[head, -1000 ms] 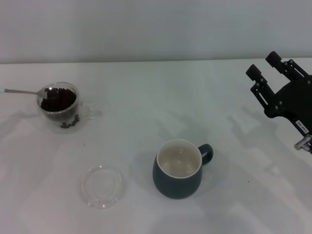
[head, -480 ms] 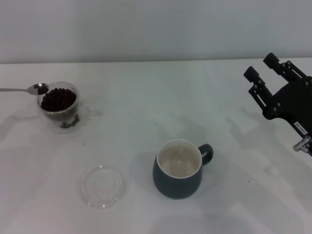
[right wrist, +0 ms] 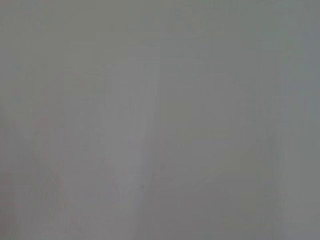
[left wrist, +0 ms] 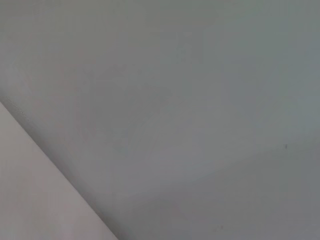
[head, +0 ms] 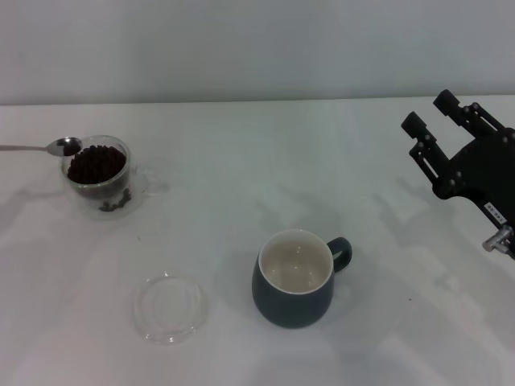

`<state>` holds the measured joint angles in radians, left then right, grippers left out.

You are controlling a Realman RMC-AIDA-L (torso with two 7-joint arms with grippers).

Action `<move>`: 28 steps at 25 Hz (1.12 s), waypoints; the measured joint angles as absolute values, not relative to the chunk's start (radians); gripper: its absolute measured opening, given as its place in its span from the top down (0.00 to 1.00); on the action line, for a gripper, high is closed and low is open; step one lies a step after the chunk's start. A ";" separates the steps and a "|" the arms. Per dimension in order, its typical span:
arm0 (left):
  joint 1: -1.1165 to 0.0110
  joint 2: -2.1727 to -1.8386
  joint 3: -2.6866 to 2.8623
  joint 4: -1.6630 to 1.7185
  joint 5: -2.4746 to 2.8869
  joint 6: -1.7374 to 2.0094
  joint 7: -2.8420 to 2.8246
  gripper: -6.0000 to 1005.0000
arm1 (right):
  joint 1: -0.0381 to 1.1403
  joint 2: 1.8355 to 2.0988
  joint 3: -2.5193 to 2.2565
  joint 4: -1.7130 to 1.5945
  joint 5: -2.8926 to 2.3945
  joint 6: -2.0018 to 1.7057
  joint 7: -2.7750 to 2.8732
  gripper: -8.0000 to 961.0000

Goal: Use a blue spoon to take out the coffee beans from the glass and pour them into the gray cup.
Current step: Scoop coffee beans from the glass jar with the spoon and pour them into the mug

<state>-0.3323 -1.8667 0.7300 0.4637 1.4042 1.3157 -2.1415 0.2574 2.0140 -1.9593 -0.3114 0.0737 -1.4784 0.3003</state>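
While blue spoon (head: 40, 147) lies level, bowl toward glass (head: 98, 176) rim, right gripper (head: 437, 112) jaws gape empty.

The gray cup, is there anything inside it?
No beans yet. The gray cup shows only its bare cream inside. The coffee beans are in the glass, and the blue spoon holds a few above its rim.

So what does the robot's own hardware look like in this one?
Only the right hand shows, at the head view's right edge: matte black, two blocky fingers with visible bolts on a flat black body, a small white label and a silver fitting low down. The left hand is out of view, and neither wrist view shows any hardware.
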 joint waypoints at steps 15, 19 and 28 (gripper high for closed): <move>-0.388 -1.880 0.746 0.412 1.431 1.364 -2.167 0.87 | 0.259 2.014 -1.959 -0.311 0.074 -1.476 0.296 0.47; -0.394 -1.891 0.771 0.410 1.432 1.372 -2.192 0.87 | 0.258 2.014 -1.964 -0.311 0.074 -1.476 0.296 0.47; -0.419 -1.915 0.822 0.401 1.434 1.407 -2.243 0.87 | 0.257 2.014 -1.981 -0.311 0.073 -1.478 0.296 0.47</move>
<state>-0.4188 -1.9149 0.8218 0.4006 1.4343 1.4073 -2.2429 0.2569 2.0144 -1.9805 -0.3113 0.0735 -1.4780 0.2960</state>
